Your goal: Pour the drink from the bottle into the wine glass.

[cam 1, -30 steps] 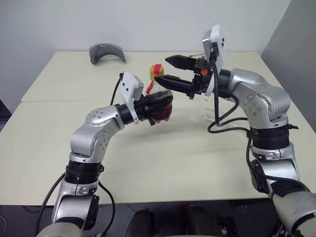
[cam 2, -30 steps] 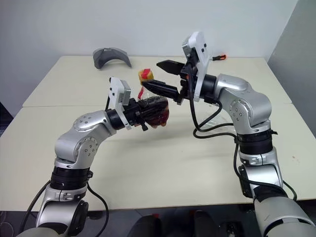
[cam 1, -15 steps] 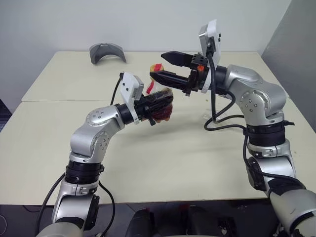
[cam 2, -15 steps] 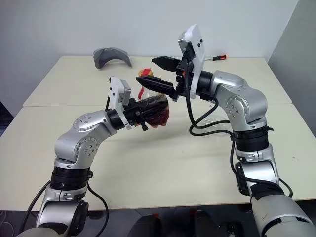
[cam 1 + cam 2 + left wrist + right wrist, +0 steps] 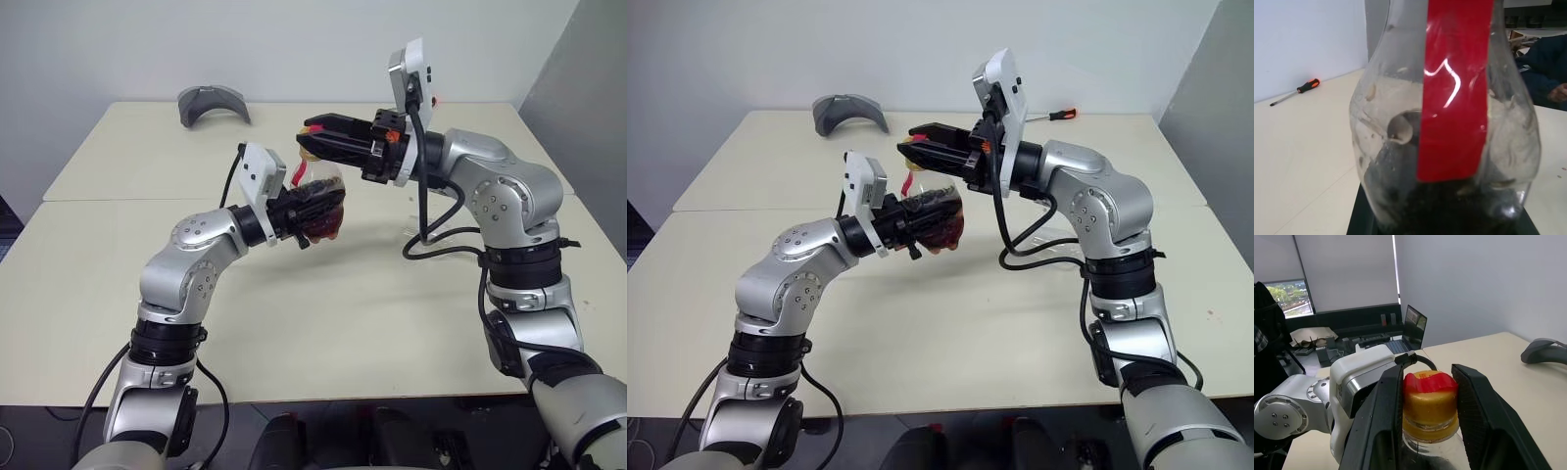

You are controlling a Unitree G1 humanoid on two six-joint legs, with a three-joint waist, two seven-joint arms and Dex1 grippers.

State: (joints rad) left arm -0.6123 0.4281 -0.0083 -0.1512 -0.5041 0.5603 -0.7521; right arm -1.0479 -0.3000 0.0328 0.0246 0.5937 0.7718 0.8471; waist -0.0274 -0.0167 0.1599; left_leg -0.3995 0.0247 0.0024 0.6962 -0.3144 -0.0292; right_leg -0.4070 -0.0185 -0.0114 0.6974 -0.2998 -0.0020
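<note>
Far on the left of the pale tabletop [image 5: 118, 166] lay a grey curved plastic piece [image 5: 212, 103], well away from the work.

Your left gripper [image 5: 315, 206] was clenched around the round body of the small squat clear plastic bottle [image 5: 318, 201], and it held the bottle upright above the table, near the middle. The dark reddish-brown drink [image 5: 323, 223] sat low inside it. The red label strip [image 5: 1455, 88] ran up the side of the bottle.

Your right gripper [image 5: 1426, 404] came in from the right, and its two black fingers [image 5: 1382, 416] stood on both sides of the yellow cap [image 5: 1430, 401]. They were already pressing on the cap.

I think the danger was in the opening of the cap. If the fingers had closed off the centre, they could slip on the smooth cap. If you twisted hard, the bottle could turn inside the left grip, because its soft wall was already squeezed. Then the drink could splash out when the cap came free.

The clear stemmed wine glass [image 5: 416, 220] was mostly hidden behind your right arm, on the right of the table. A wide swing of that arm could knock into it. An orange-handled screwdriver [image 5: 1059, 115] lay at the far edge.
</note>
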